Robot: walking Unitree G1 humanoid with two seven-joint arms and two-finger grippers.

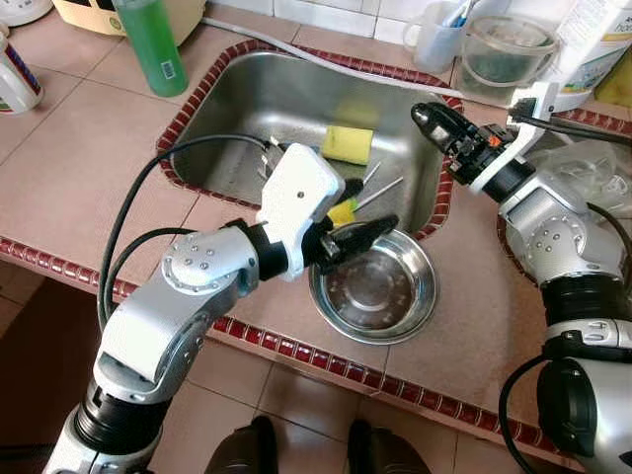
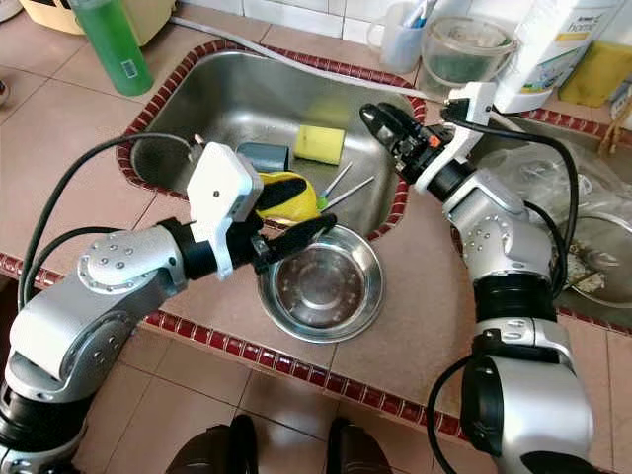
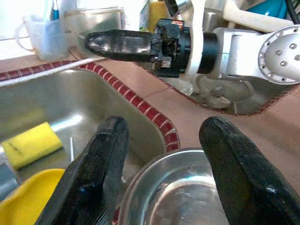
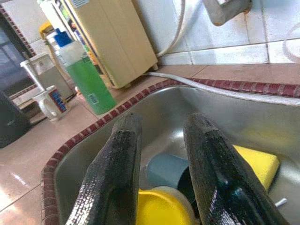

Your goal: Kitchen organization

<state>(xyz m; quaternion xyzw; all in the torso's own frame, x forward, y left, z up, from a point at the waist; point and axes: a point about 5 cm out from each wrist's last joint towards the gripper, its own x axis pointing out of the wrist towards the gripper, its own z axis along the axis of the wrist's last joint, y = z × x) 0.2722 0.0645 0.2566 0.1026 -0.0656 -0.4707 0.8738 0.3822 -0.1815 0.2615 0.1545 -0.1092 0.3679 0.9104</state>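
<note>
A round steel bowl sits on the tiled counter just in front of the steel sink. My left gripper is open, its two black fingers spread above the bowl's far rim and touching nothing. In the sink lie a yellow sponge, a yellow cup, a grey-blue cup and thin metal utensils. My right gripper hovers over the sink's right edge, pointing into the basin. Its fingers stand a little apart with nothing between them.
A green bottle stands behind the sink at the left, with a mug farther left. A clear tub and a plastic cup stand at the back right. Crumpled plastic lies to the right.
</note>
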